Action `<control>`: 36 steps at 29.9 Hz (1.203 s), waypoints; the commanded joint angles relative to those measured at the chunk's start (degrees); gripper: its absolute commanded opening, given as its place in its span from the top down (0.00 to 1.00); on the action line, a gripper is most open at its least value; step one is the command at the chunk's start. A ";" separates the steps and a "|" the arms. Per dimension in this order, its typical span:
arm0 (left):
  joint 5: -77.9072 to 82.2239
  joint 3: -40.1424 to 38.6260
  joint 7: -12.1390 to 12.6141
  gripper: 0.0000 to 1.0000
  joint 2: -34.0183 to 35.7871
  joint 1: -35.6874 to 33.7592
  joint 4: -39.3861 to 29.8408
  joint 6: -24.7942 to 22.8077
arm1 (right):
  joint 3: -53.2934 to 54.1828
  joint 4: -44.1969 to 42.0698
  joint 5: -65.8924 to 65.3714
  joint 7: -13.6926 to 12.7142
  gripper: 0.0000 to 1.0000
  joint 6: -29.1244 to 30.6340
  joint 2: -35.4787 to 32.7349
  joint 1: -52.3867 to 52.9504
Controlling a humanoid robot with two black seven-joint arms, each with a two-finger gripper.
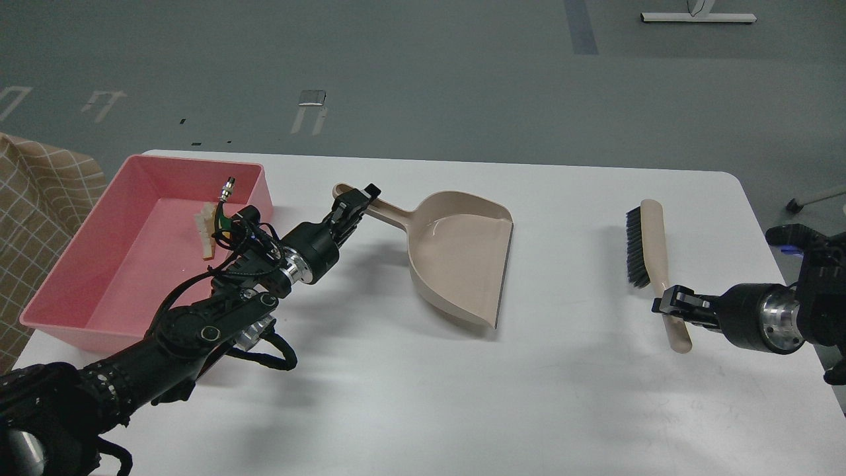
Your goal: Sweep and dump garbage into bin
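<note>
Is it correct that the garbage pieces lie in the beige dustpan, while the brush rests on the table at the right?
Not quite. The head view shows the dustpan empty; the garbage pieces lie in the pink bin. The brush is held by the right gripper above the table at the right.

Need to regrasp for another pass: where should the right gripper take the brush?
Grip the brush on its bare handle end nearest you, where the right gripper sits now. Come from the right, fingers across the shaft: the bristles run along the far left side, so that stretch is clear.
</note>
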 commanded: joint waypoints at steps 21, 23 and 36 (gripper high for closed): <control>0.00 -0.07 0.00 1.00 -0.76 0.97 0.41 1.59 | 0.00 -0.55 0.10 0.00 0.90 0.00 0.15 0.17; 0.00 -0.07 0.00 1.00 -0.76 1.05 0.41 1.59 | 0.00 -0.55 0.10 0.00 0.90 0.00 0.15 0.17; -0.09 -0.25 0.00 0.67 -1.11 1.85 0.41 1.59 | 0.18 -0.55 0.36 0.00 0.66 0.00 0.24 0.35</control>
